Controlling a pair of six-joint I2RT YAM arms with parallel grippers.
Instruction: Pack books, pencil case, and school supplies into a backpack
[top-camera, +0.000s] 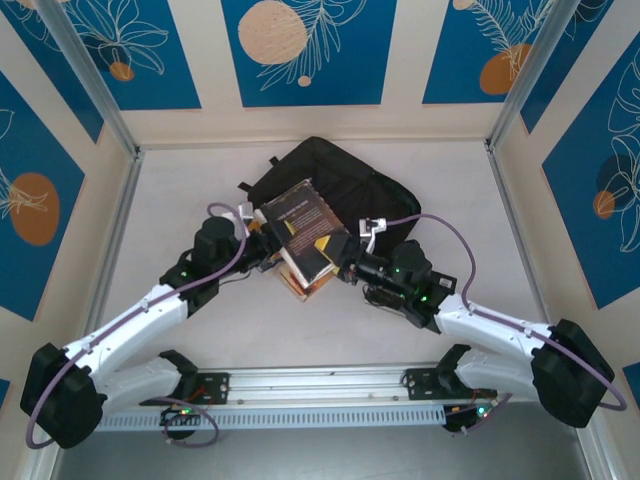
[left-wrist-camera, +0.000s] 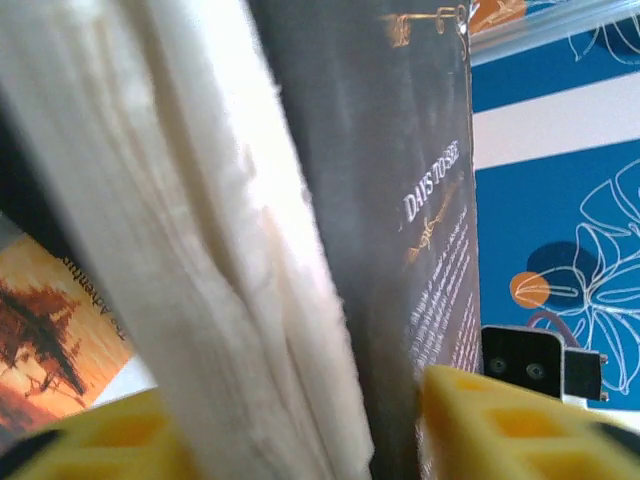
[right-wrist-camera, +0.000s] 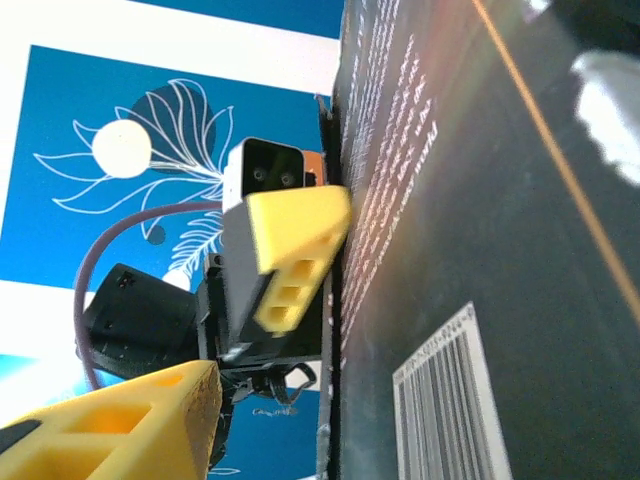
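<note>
With the left gripper (left-wrist-camera: 288, 405) clenched on the black book (top-camera: 305, 225) and the right gripper's (top-camera: 350, 265) hold unclear, it could twist free before the backpack (top-camera: 340, 172).

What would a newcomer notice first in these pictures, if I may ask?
Most striking is the dark book lying tilted atop a stack of books, just in front of the black backpack, with the left tool and the right tool meeting at it. Close up, the left tool's yellow fingers flank its pages and back cover, whose barcode looms in the right wrist view.
</note>
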